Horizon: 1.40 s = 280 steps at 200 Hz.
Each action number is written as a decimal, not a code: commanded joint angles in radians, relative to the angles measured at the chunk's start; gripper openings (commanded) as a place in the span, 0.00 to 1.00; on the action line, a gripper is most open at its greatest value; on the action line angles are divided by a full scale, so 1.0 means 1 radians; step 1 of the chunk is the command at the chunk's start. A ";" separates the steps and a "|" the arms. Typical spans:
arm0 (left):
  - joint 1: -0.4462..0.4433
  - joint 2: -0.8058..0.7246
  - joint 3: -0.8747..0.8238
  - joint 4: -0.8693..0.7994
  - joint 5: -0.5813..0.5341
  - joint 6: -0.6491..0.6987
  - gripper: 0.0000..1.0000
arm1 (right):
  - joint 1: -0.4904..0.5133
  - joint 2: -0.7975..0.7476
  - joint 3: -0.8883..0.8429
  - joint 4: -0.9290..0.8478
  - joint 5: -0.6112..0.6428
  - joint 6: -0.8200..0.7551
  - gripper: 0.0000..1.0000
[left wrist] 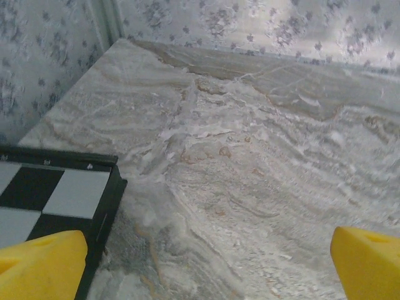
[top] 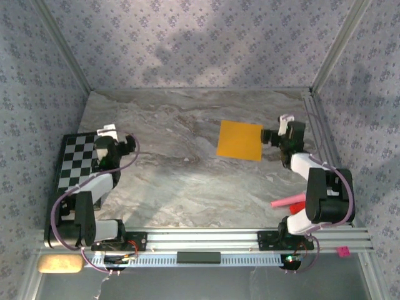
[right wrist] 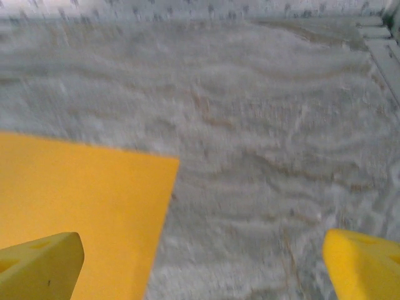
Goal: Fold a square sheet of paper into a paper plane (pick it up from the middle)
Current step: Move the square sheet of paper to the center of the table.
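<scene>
The square sheet of paper is plain orange-yellow and lies flat and unfolded on the marble table, right of centre. My right gripper stands just to the right of it, open. In the right wrist view the sheet takes up the lower left. One yellow fingertip hangs over it and the other over bare table, so the right gripper spans the sheet's right edge. My left gripper is open at the far left, beside the chequered board. Between its fingers, the left gripper has bare table.
A black-and-white chequered board lies along the table's left side, and its corner lies left of my left fingers. A pink stick lies by the right arm's base. Patterned walls close the left, far and right sides.
</scene>
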<state>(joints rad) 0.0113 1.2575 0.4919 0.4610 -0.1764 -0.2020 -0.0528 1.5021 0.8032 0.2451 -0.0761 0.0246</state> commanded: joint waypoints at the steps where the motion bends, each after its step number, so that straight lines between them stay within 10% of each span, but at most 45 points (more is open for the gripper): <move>1: 0.010 -0.048 0.102 -0.269 -0.100 -0.298 1.00 | -0.004 0.061 0.192 -0.366 -0.038 0.231 1.00; 42: 0.048 -0.096 0.186 -0.480 0.134 -0.424 1.00 | 0.004 0.294 0.446 -0.532 -0.426 0.358 1.00; 85: 0.047 -0.027 0.305 -0.632 0.470 -0.377 1.00 | 0.101 0.410 0.538 -0.595 -0.359 0.407 0.96; 280: -0.083 -0.144 0.299 -0.844 0.547 -0.341 1.00 | 0.306 0.464 0.429 -0.612 -0.303 0.534 0.94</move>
<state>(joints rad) -0.0696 1.1557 0.7948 -0.3382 0.3668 -0.5659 0.1864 1.9682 1.2995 -0.3489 -0.3489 0.4999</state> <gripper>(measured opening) 0.997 0.942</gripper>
